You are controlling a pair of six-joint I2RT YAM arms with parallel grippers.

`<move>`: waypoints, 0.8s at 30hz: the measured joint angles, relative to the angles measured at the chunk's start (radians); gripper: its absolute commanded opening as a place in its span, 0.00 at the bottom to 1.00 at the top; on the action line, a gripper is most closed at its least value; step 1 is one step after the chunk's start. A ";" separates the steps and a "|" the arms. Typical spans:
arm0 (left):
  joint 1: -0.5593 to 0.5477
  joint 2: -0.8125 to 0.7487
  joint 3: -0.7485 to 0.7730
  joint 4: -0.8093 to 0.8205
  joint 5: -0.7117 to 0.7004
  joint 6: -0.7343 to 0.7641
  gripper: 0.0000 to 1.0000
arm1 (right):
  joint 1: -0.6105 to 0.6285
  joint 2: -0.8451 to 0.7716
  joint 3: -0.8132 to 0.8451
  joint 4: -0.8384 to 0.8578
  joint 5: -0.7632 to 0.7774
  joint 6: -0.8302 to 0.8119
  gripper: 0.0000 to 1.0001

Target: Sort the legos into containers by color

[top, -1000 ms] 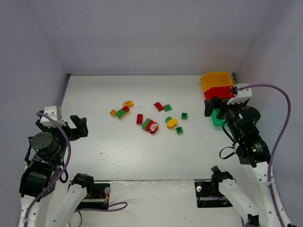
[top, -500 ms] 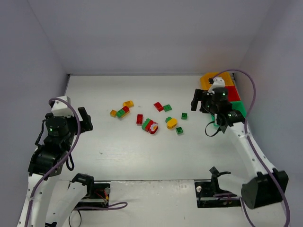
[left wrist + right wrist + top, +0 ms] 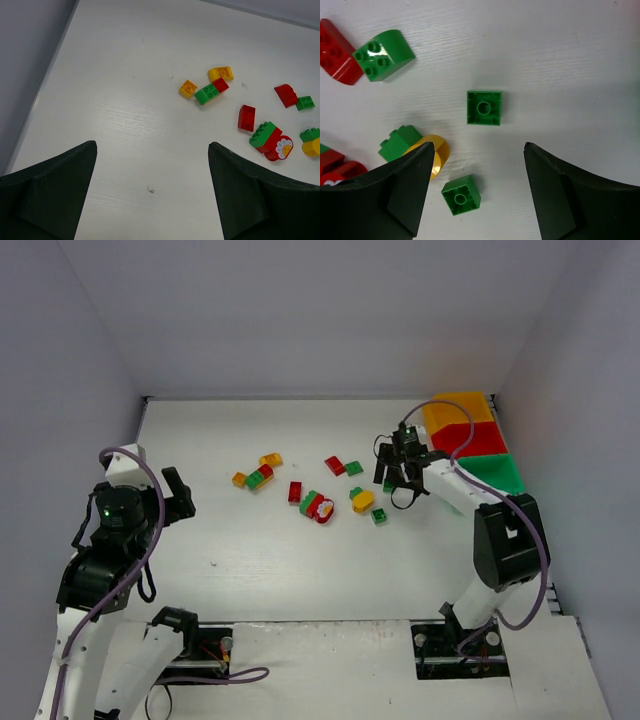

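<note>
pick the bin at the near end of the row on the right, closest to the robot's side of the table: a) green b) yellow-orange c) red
a, the green bin sits at the near end of the row, with the red bin in the middle and the yellow-orange bin at the far end.

The top camera looks down from above and behind the arm bases over the whole bench (image 3: 250, 550). The left wrist camera looks slantwise across it from farther back, the right wrist camera straight down from close by; all three show the green-and-yellow lego (image 3: 407, 139).
</note>
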 measured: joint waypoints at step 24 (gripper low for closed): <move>0.000 -0.005 0.005 -0.053 0.008 -0.026 0.86 | -0.021 0.181 0.043 0.083 0.110 0.046 0.00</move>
